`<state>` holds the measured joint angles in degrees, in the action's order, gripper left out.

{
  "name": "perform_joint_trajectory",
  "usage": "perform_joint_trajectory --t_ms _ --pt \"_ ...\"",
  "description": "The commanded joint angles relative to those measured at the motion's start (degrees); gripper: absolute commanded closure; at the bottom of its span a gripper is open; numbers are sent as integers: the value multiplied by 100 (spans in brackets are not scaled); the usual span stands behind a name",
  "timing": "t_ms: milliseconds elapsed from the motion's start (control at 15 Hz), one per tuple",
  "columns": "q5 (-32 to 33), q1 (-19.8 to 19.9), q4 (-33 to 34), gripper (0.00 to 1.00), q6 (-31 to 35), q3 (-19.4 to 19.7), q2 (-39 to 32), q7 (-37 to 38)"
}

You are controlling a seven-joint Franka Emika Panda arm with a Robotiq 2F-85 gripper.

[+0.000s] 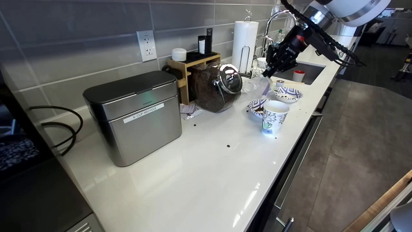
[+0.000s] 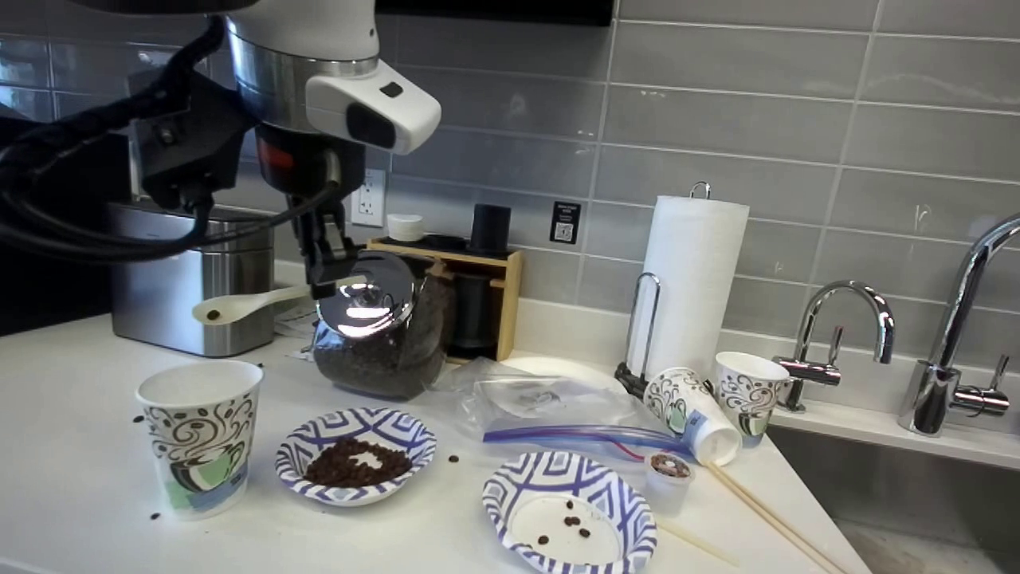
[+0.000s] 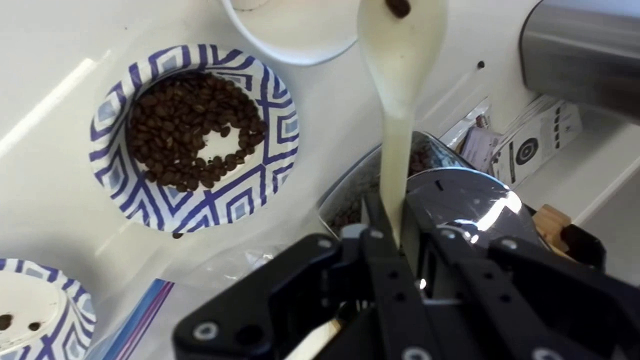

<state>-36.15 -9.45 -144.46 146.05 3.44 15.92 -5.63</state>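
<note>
My gripper [image 2: 323, 288] is shut on the handle of a cream-coloured spoon [image 2: 239, 307], held above the counter. In the wrist view the handle runs between the fingertips of the gripper [image 3: 392, 215], and a single dark bean [image 3: 398, 7] lies in the spoon's bowl. Beside the spoon there is the rim of a patterned paper cup [image 3: 295, 37]; this cup [image 2: 199, 446] stands upright in both exterior views. A blue-and-white paper bowl [image 3: 281, 125] holds many coffee beans [image 3: 185, 125]. Another such bowl [image 2: 518, 482] has several beans in it.
Behind the gripper lies a glass jar [image 2: 382, 363] of beans with a chrome lid. A steel bin [image 1: 148, 125], wooden rack [image 2: 510, 311], paper towel roll [image 2: 689, 279], plastic bag [image 2: 550, 406], cups [image 2: 749, 391] and chopsticks [image 2: 765, 510] are around. The sink [image 2: 916, 494] adjoins the counter.
</note>
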Motion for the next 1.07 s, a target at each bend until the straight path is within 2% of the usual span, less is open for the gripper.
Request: perform_joint_trajectory --t_ms 0,400,800,1000 --pt "-970 -208 -16 97 -196 225 -38 -1259" --pt "-1899 -40 131 97 -900 302 -307 -2736" --pt "-2499 238 254 97 -1214 243 -605 -3568" --pt "-2734 394 352 97 -1637 263 -739 -4002"
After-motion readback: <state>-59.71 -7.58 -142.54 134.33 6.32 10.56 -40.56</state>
